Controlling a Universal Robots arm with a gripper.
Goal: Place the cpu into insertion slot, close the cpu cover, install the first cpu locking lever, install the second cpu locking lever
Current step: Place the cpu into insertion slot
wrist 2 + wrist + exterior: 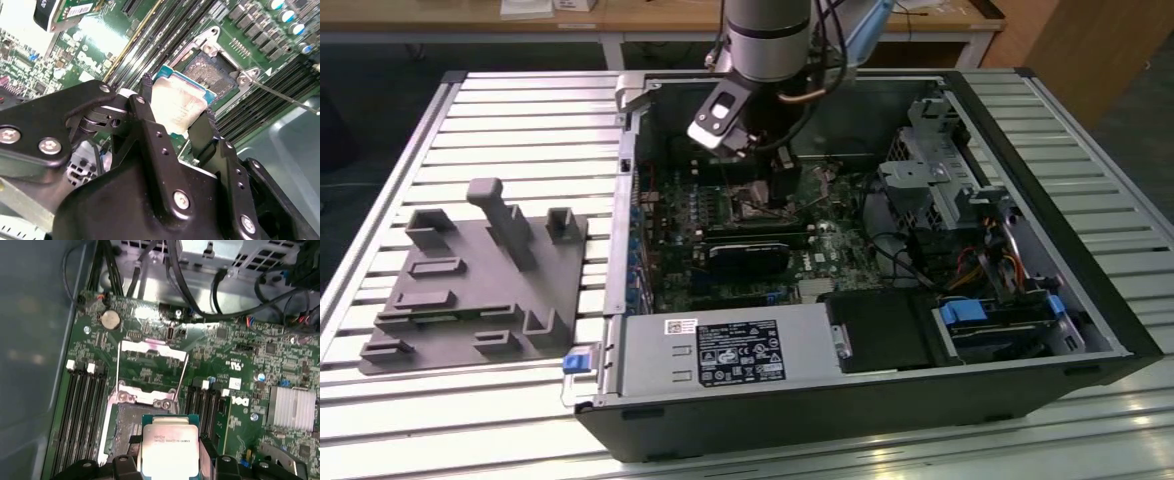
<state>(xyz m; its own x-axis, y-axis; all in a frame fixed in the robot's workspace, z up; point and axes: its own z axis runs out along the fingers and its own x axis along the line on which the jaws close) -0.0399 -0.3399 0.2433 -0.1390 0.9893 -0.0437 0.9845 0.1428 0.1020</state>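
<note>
The hand is clamped on the cpu. Its two black fingers press on opposite edges of the chip, and the dull silver-beige metal face is turned up toward both wrist views. The cpu is close to square, so it has no marked long axis. It lies flat between the fingers, with its edges roughly parallel to the sides of the insertion slot, and the rows of print on its face run from one finger to the other. A thin green border shows around the metal face. The chip lies partly over the side of the slot nearest the hand; I cannot tell whether it touches the socket. In the second wrist view the slot's dark centre and silvery rim lie just beyond the fingertips. The cpu cover stands open, hinged at the slot's far edge and swung away from the hand, with green circuit board showing through its square cut-out. Long black memory slots run on either side of the socket. In the exterior view the hand reaches down into an open computer case that lies on a slatted metal surface. A grey moulded tray sits well apart from the hand, outside the case.
</note>
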